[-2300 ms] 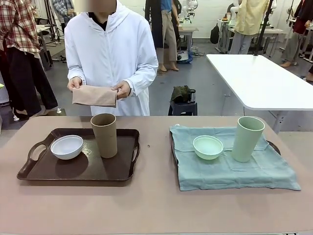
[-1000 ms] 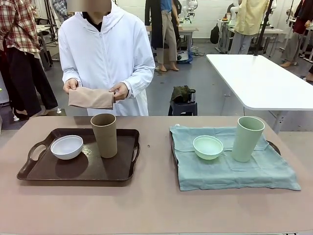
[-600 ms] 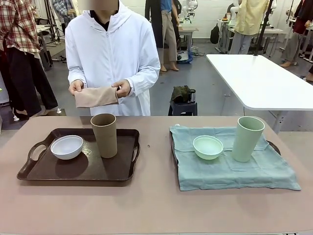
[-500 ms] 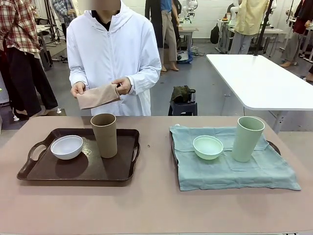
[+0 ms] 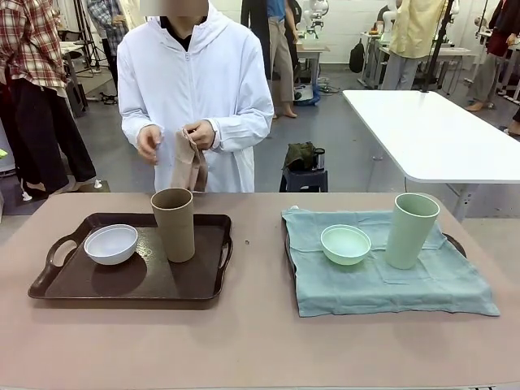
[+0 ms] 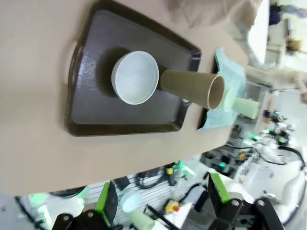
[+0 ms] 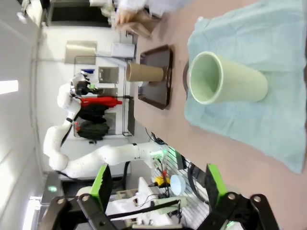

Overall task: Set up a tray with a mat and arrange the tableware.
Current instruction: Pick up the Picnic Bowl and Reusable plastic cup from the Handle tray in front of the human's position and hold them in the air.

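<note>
My left tool [image 6: 162, 196] and right tool [image 7: 157, 184] are gaping wide, gripping nothing. Ahead of the right, the pale green tumbler [image 7: 228, 85] is sitting on its teal mat [image 7: 268, 33], which looks done. Ahead of the left, the white bowl [image 6: 135, 77] and brown tumbler [image 6: 192, 88] are standing on the bare tray [image 6: 81, 127], awaiting the person's tan mat [image 5: 187, 162].

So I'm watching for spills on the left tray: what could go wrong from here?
1. The brown tumbler and white bowl stand on the bare brown tray. Laying the tan cloth there without lifting them first could tip the tall tumbler.
2. The cloth hangs from the person's hands just beyond the tumbler's rim and may catch it coming down.
</note>
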